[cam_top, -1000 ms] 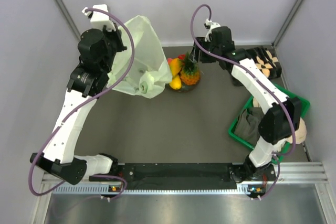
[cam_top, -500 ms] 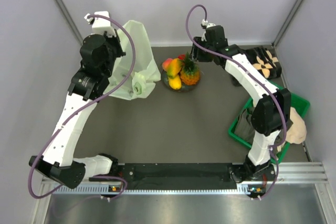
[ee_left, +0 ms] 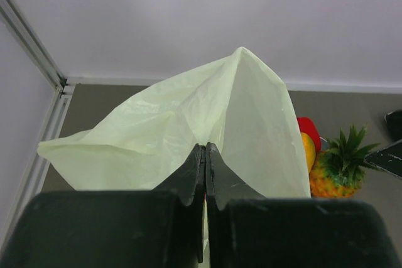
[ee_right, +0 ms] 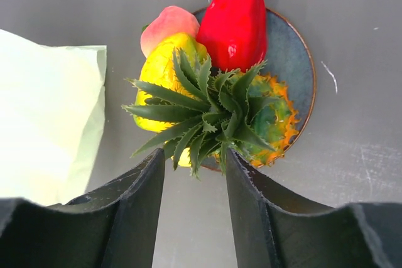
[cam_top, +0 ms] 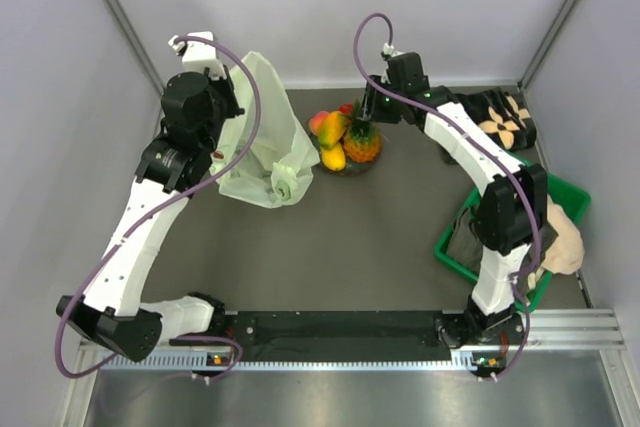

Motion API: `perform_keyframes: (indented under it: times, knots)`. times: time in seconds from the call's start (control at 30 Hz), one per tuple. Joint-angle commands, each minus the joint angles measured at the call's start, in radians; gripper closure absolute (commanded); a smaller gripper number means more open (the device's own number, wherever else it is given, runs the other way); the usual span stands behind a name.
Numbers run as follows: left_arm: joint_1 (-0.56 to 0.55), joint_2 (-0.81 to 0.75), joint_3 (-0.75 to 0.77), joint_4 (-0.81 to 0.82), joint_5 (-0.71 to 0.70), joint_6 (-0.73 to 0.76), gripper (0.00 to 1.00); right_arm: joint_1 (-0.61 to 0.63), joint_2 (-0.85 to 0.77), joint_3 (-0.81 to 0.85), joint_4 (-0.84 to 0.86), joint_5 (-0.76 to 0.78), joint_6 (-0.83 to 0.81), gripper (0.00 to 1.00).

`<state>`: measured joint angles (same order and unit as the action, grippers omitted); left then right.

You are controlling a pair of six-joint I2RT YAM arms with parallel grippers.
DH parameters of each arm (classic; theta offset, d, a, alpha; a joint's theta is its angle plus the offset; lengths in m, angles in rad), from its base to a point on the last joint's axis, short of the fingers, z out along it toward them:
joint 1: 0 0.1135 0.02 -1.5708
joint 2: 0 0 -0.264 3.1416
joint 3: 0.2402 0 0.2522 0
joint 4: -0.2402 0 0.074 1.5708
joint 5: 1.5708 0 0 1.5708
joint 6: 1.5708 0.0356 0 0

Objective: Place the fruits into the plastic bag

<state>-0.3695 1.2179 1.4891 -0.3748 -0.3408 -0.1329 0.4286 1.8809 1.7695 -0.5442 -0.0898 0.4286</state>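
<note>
The pale green plastic bag (cam_top: 262, 137) hangs from my left gripper (cam_top: 222, 117), which is shut on its upper edge; the bag fills the left wrist view (ee_left: 188, 123). The fruits sit on a small round plate (ee_right: 294, 70): an orange pineapple (cam_top: 363, 142) with a green crown (ee_right: 207, 108), yellow-red mangoes (cam_top: 333, 129), a yellow piece (cam_top: 334, 158) and a red one (ee_right: 235, 23). My right gripper (cam_top: 372, 107) is open just above the pineapple's crown; its fingers (ee_right: 135, 211) stand either side of the leaves, touching nothing.
A green basket (cam_top: 455, 247) with dark clothes and a beige cloth stands at the right. A dark patterned cloth (cam_top: 505, 119) lies at the back right. Grey walls close in at the back and both sides.
My left gripper has carried the bag a little down, so the bag hangs differently. My right gripper has moved down, closer over the pineapple.
</note>
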Motion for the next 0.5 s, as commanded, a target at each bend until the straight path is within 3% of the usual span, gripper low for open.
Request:
perform_keyframes:
  times: [0.0, 0.47]
  knots:
    - [0.0, -0.049, -0.015, 0.024, 0.008, -0.024, 1.0, -0.008, 0.004, 0.045, 0.027, -0.018, 0.033, 0.57]
    - [0.0, -0.081, -0.059, 0.008, -0.004, -0.033, 1.0, -0.01, 0.024, 0.059, 0.039, 0.004, 0.076, 0.64]
